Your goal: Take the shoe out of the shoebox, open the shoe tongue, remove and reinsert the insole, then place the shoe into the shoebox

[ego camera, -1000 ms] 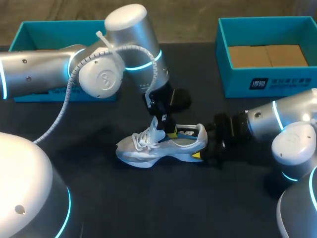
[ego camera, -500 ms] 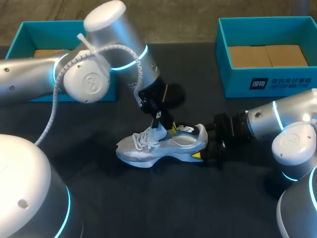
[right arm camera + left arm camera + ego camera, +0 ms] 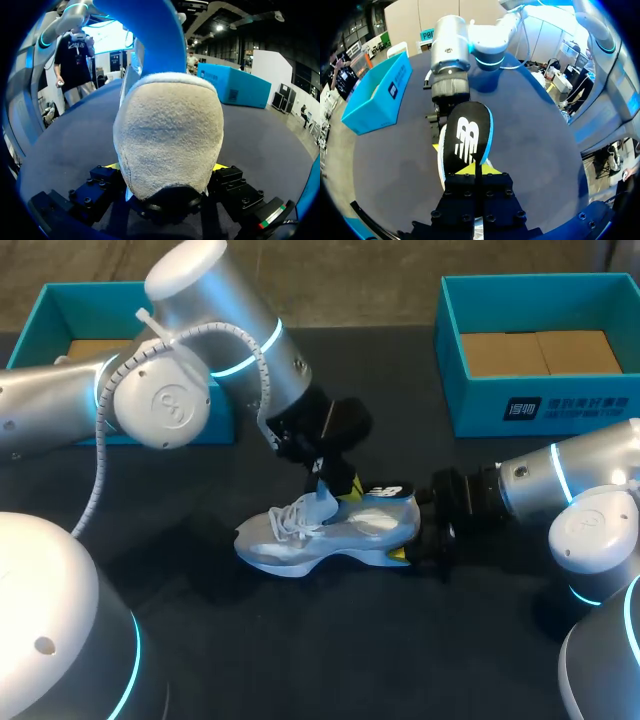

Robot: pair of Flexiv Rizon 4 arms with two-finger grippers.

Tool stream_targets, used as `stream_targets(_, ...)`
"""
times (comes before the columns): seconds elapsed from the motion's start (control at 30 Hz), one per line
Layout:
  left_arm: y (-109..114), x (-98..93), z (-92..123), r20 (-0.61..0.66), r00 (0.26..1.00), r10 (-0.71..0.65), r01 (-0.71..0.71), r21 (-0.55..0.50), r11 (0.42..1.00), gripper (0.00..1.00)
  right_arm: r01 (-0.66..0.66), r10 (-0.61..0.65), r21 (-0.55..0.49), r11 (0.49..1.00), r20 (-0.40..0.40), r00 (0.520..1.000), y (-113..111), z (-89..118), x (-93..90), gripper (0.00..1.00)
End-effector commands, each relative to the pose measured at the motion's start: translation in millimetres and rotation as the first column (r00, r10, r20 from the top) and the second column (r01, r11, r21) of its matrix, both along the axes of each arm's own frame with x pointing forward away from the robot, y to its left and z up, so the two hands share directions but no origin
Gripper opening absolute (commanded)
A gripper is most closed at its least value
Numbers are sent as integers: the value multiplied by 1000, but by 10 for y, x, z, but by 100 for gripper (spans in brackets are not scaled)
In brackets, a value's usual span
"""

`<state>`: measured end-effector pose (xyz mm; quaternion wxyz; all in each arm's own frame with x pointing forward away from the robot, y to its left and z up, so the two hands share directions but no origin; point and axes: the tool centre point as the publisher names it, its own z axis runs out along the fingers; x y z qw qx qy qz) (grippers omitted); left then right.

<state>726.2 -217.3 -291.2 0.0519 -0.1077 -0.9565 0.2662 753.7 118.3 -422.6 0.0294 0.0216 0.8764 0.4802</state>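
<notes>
The pale grey and white lace-up shoe (image 3: pixel 300 540) stands on its sole near the middle of the dark counter (image 3: pixel 300 660), toe toward the left arm's side, heel toward the right. The right claw (image 3: pixel 412 538) comes in low and level from the right and is clamped on the heel. From its own wrist camera the fuzzy grey heel fills the gap, with a yellow-tipped finger pressed against each side.

The left claw (image 3: pixel 343 492) reaches down from above over the laces. Its fingers are closed together on the middle of the black insole with a white logo and a blue underside (image 3: pixel 467 135). The insole slants over the shoe's opening, its gripped middle raised above the tongue and one end pointing at the heel. Whether that far end sits inside the shoe I cannot make out. Seen from the right wrist, the blue underside curves up behind the heel collar.

An open teal cardboard shoebox (image 3: pixel 480 405) sits at the counter's far right corner, well apart from the shoe, with brown card lining its floor. A second teal box (image 3: pixel 90 295) sits at the far left, partly hidden by the left arm.
</notes>
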Motion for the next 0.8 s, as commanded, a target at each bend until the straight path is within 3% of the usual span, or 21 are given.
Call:
stream_targets(0.03, -142, 33, 1, -1, 1000, -7, 7, -4, 1000, 0, 1, -1, -1, 1000, 0, 1000, 15, 0, 2, 0)
stream_targets(0.3, -412, 63, -35, -3, 1000, -14, 14, -33, 999, 0, 1, -1, -1, 1000, 0, 1000, 15, 0, 2, 0)
stream_targets(0.47, -411, 14, -75, 10, 1000, -5, 6, -37, 999, 0, 1, -1, -1, 1000, 0, 1000, 15, 0, 2, 0)
stream_targets(0.5, -407, 10, -83, 11, 1000, -4, 4, -37, 999, 4, 1, -1, -1, 1000, 0, 1000, 15, 0, 2, 0)
stream_targets(0.53, -398, 3, -92, 17, 1000, 0, 1, -37, 999, 15, 1, -1, -1, 1000, 0, 1000, 15, 0, 2, 0)
stream_targets(0.6, -389, -1, -96, 25, 1000, 5, -4, -39, 999, 19, 1, -1, -1, 1000, 0, 1000, 15, 0, 2, 0)
stream_targets(0.67, -375, -10, -97, 50, 999, 13, -11, -40, 999, 36, 1, -1, -1, 1000, 0, 1000, 15, 0, 2, 0)
stream_targets(0.8, -355, -32, -86, 102, 994, 26, -21, -45, 999, 40, 1, -1, -1, 1000, 0, 1000, 15, 0, 2, 0)
